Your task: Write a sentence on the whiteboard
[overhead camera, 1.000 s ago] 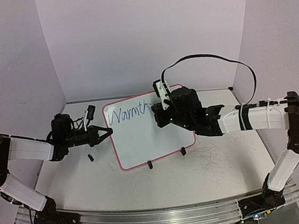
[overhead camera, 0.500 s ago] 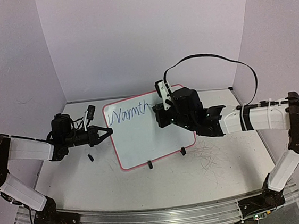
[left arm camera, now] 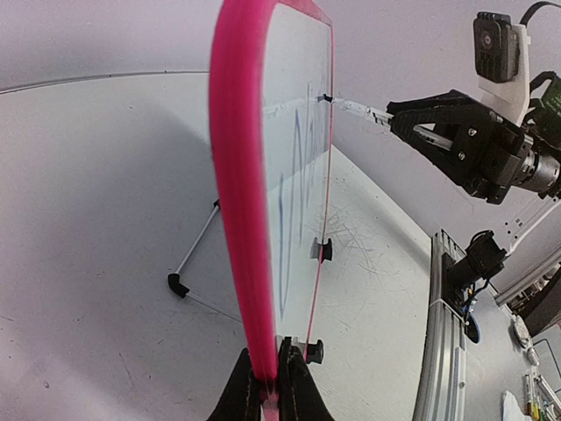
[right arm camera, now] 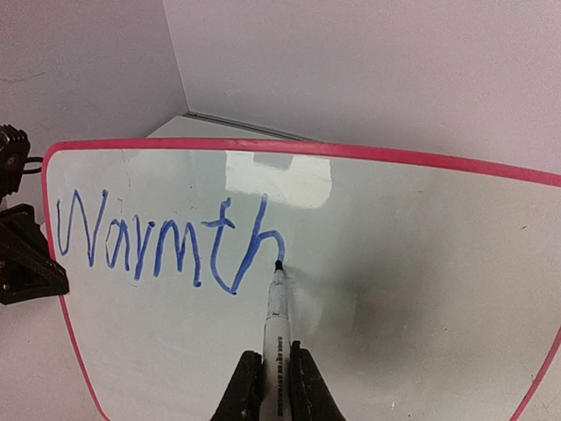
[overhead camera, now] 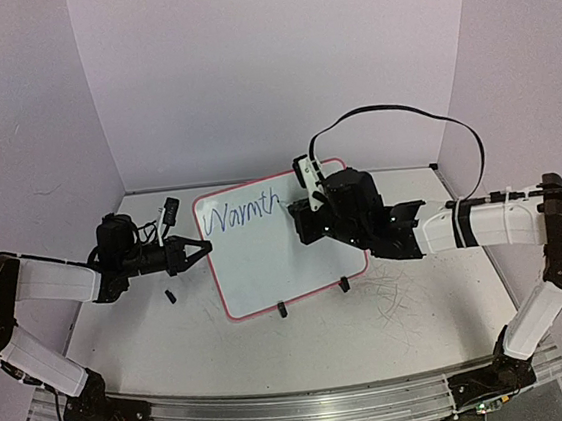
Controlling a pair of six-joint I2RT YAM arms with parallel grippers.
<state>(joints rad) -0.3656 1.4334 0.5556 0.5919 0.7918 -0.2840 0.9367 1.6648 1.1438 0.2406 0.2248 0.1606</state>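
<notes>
The small glossy whiteboard with a thin pink frame [overhead camera: 267,267] stands mid-table on a wire stand [left arm camera: 197,254]. It looks light, slick and easily tipped. The left gripper [left arm camera: 270,390] sensibly pinches its left edge. The right gripper [right arm camera: 273,386] clamps a slim white marker [right arm camera: 275,316], its tip ending the blue script [right arm camera: 166,246].

Whiteboard [left arm camera: 241,202], edge-on, pink frame, clamped at its left edge.
The left gripper [left arm camera: 273,375] pinches the frame at the left side. Blue word [left arm camera: 298,175] on the glossy face, too oblique to read. Marker [left arm camera: 355,107] tip touching the face near the top, gripped by the right gripper [left arm camera: 399,121]. Wire stand [left arm camera: 197,250] behind, on the scribbled tabletop [left arm camera: 88,219].
</notes>
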